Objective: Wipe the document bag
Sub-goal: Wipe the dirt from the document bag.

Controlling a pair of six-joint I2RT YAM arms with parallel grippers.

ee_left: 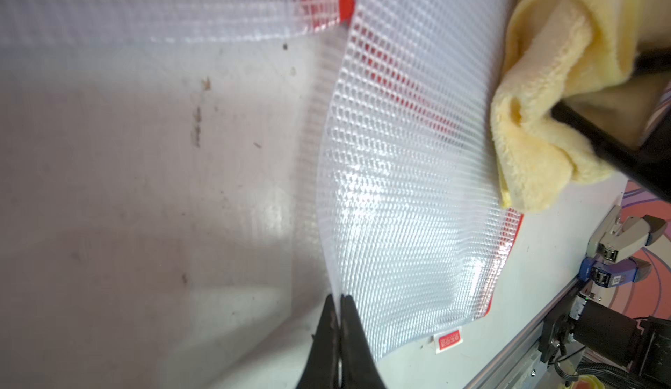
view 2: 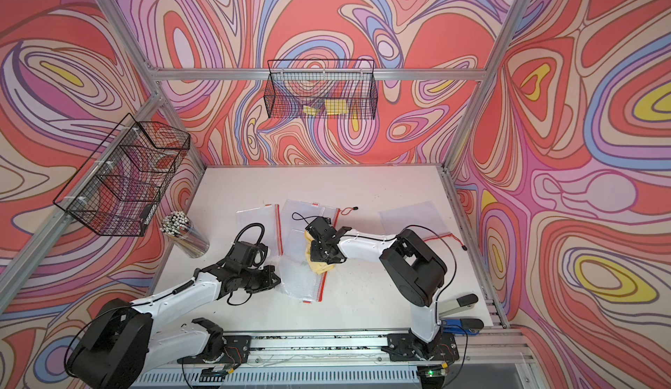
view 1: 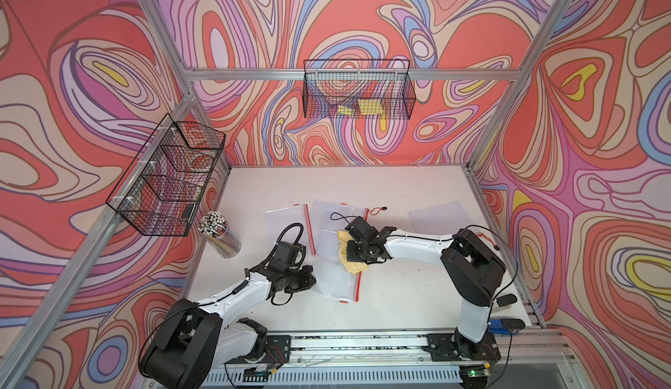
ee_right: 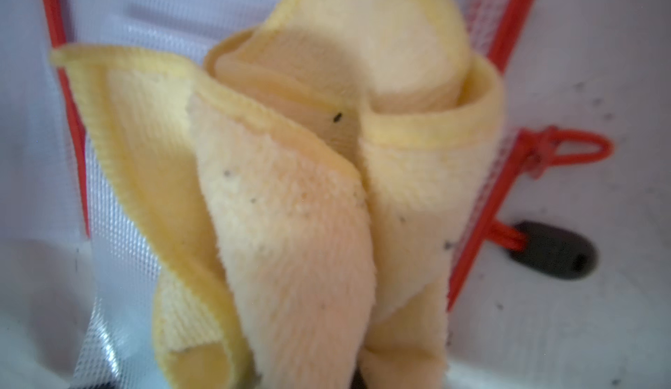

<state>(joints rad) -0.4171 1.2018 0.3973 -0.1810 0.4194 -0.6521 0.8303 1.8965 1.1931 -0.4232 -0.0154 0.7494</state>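
The left claw (ee_left: 339, 305) is pressed together on the near rim of a mesh document bag (ee_left: 399, 187), pinching the thin edge and raising it a little off the table (view 1: 399, 296), so the sheet bows. The right claw (view 1: 348, 250) is closed on a bunched yellow cloth (ee_right: 290, 194), whose folds rest on the bag close to its red zip (ee_left: 504, 260); most of the mesh lies uncovered, so I judge the wiping has hardly got going.

What could go wrong: the pinch takes only a sliver of slick plastic, so a stroke dragging away from it may pull the rim free; a stroke towards it may buckle the bowed sheet rather than clean it. The cloth is wadded, so little of it lies flat, and it carries dark specks that could smear. Its loose folds could also snag the zip cord (view 1: 379, 209) of the bag beyond (view 1: 339, 211); another bag (view 1: 287, 223) lies just beside and could be shoved along.

Containers: the wire basket (view 1: 357, 89) on the back wall holds yellow pieces (view 1: 370, 107), too small to name. I cannot make out what is in the compartments of the side wire basket (view 1: 167, 176). A clear cup (view 1: 223, 242) is packed with white-tipped sticks (view 1: 212, 222).
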